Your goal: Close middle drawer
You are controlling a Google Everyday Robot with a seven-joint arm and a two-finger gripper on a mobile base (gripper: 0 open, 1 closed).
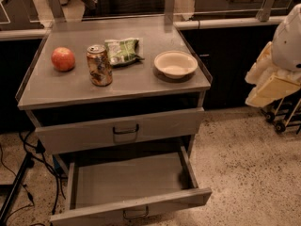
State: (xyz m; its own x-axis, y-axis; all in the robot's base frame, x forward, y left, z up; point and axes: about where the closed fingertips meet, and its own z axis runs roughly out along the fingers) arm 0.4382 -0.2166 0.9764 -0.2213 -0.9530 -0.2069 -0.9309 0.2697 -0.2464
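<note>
My gripper (272, 83) hangs at the right edge of view, level with the cabinet top (141, 81) and well apart from it; wide or narrow, I cannot tell. Middle drawer (134, 206) stands pulled far out, low in view. Taller drawer front (124, 131) sits above it. On top: apple (63, 59), soda can (99, 65), green snack bag (122, 51), white bowl (176, 64).

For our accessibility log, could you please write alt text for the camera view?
The middle drawer of a grey cabinet stands pulled out, empty; the gripper hangs at the right edge, apart from it. An apple, can, snack bag and bowl sit on top.
</note>
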